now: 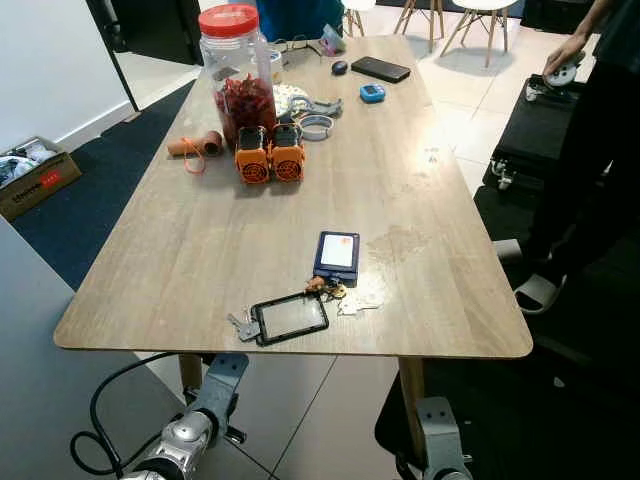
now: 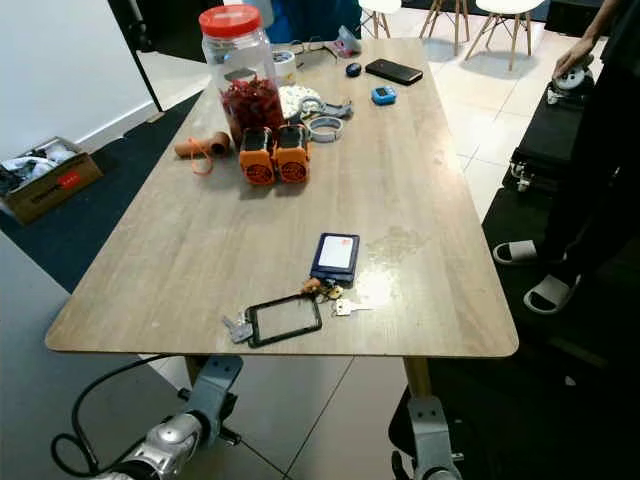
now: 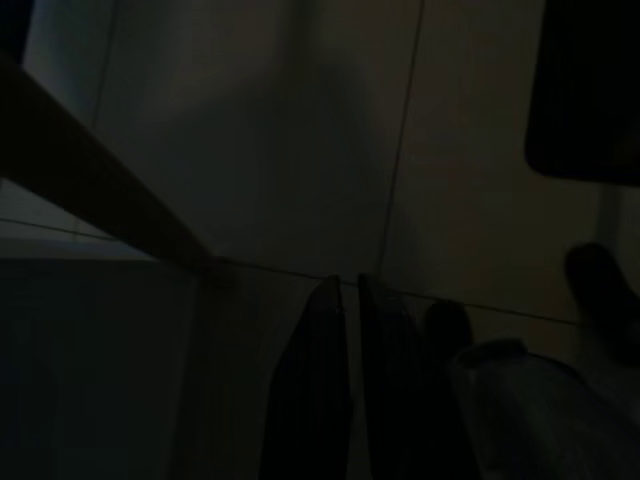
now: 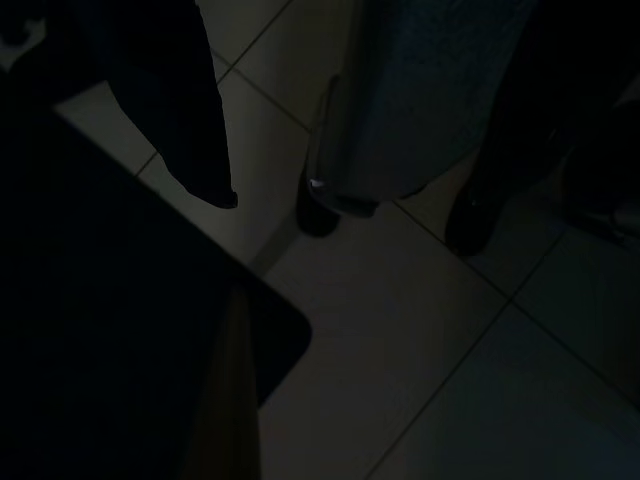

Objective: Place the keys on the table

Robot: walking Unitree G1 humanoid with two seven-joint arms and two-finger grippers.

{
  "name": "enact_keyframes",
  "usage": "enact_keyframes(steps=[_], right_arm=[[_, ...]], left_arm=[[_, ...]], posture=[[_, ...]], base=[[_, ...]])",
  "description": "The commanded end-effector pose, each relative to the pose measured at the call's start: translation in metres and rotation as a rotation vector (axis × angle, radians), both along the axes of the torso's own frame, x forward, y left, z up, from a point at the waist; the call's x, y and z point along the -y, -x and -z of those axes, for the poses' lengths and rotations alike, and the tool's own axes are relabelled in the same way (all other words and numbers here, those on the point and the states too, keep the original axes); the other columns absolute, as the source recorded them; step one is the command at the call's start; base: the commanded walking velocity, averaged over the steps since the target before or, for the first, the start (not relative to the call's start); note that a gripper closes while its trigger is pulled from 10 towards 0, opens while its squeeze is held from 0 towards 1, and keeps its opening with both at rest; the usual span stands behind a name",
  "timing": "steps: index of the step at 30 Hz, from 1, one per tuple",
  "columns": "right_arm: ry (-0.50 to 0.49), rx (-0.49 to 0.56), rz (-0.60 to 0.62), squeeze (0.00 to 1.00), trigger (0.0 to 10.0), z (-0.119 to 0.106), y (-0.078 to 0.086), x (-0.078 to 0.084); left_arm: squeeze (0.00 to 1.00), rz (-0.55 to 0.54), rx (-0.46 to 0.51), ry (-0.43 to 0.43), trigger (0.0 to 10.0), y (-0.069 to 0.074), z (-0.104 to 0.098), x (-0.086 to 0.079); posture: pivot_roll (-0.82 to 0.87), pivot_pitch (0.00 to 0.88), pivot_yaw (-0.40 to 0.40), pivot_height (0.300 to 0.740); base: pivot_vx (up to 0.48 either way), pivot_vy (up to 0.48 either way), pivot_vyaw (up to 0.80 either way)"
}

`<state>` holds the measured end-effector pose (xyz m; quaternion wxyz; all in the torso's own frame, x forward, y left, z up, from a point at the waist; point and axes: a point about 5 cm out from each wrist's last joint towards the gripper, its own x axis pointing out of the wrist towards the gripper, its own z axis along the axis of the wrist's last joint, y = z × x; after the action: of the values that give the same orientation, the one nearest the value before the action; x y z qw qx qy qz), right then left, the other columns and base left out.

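Nearest the camera, both arms are hung low below the counter edge, idle. The left tool (image 3: 340, 390) is seen in its dim wrist view with its two black fingers drawn together over floor tiles, nothing between them. The right tool (image 4: 200, 120) is lost in shadow, and whether its fingers are apart or together cannot be told.

On the near edge of the wooden counter (image 1: 200, 250) the keys (image 1: 335, 292) are laid flat, a small bunch touching a black-framed card holder (image 1: 290, 318), with another key (image 1: 243, 326) at the holder's other end. Just beyond, a dark blue card case (image 1: 337, 255) is set.

Further back, two orange devices (image 1: 270, 160) are stood side by side before a tall jar with a red lid (image 1: 236, 70) (dried red contents inside). At the far end, a black phone (image 1: 380, 69) and a small blue object (image 1: 372, 93) are placed. A person (image 1: 600, 120) is stood to the right, well apart from the keys.

The placing is judged done: the keys are rested on the counter and nothing is gripped by the left tool. Little appears to be left.
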<state>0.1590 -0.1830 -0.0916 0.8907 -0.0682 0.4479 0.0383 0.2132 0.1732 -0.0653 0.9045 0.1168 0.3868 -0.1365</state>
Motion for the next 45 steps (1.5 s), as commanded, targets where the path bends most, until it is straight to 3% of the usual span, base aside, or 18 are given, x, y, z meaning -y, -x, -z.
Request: enact_keyframes(steps=[1, 17, 23, 26, 31, 45], right_arm=[[0.011, -0.007, -0.055, 0.0, 10.0, 0.0, -0.001, 0.0], [0.039, -0.01, -0.147, 0.0, 10.0, -0.003, -0.008, 0.004], [-0.003, 0.014, -0.01, 0.0, 10.0, -0.004, -0.007, 0.006], [-0.089, 0.026, 0.157, 0.0, 10.0, -0.002, -0.001, 0.008], [-0.137, 0.019, 0.276, 0.0, 10.0, 0.002, 0.008, 0.01], [-0.148, 0.0, 0.295, 0.0, 10.0, 0.005, 0.016, 0.005]], left_arm=[[0.0, -0.046, -0.008, 0.011, 10.0, 0.007, 0.004, -0.002], [0.0, -0.111, 0.001, 0.045, 10.0, 0.017, 0.009, 0.002], [0.0, -0.102, 0.012, 0.076, 10.0, 0.017, 0.008, 0.005], [0.0, -0.088, 0.007, 0.066, 10.0, 0.016, 0.008, 0.005], [0.0, -0.079, 0.006, 0.064, 10.0, 0.014, 0.007, 0.005], [0.0, -0.066, 0.006, 0.063, 10.0, 0.012, 0.005, 0.002]], posture=[[0.07, 0.053, -0.024, 0.74], [0.09, 0.044, -0.108, 0.74], [0.06, 0.046, -0.083, 0.74], [0.06, 0.047, -0.057, 0.74], [0.05, 0.048, -0.033, 0.74], [0.05, 0.052, -0.02, 0.74]], base=[[0.0, 0.0, 0.0], [0.0, 0.0, 0.0], [0.0, 0.0, 0.0], [0.0, 0.0, 0.0], [0.0, 0.0, 0.0], [0.0, 0.0, 0.0]])
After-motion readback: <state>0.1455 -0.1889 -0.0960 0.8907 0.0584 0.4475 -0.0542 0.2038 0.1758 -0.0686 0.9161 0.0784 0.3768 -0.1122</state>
